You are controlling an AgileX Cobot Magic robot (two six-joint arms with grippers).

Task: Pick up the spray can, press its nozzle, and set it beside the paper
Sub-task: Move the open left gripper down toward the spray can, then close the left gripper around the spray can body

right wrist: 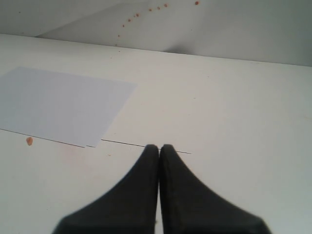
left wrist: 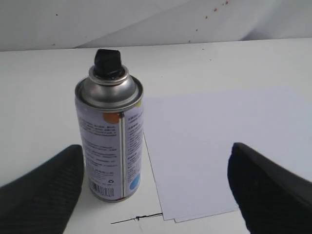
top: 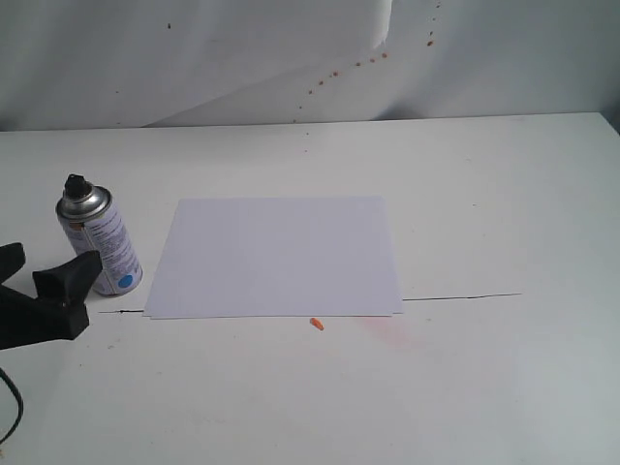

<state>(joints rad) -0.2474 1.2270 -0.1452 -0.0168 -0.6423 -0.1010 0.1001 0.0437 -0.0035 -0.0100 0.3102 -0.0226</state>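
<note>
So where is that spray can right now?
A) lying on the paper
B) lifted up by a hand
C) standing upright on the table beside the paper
C: the spray can stands upright on the table beside the paper, the open left hand not gripping it.

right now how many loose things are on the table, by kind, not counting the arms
spray can: 1
paper: 1 (its near corner hints at a second sheet underneath, cannot tell)
small orange bit: 1
total: 3
</note>
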